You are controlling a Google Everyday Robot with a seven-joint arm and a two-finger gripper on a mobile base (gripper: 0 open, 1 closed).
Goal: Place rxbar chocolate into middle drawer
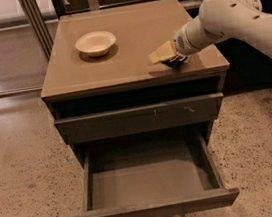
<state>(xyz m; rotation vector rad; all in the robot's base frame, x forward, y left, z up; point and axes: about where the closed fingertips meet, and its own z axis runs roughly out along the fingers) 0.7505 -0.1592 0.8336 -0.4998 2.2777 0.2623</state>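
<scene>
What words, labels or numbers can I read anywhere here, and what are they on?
No text here can be read.
The rxbar chocolate, the dark bar under the tool at the cabinet top's right front: any lettering is too small to read.
The white bowl: plain.
The closed drawer front: pale scratches, not writing.
The open middle drawer: unmarked.

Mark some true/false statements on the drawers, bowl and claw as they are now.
1. The middle drawer is pulled open. True.
2. The rxbar chocolate lies inside the middle drawer. False: no bar shows in its box.
3. The white bowl sits on the cabinet top. True.
4. The claw hangs over the bowl. False: it is low at the top's front edge, well apart from the bowl.
5. The scratched drawer front is pulled out. False: it is pushed in.
</scene>
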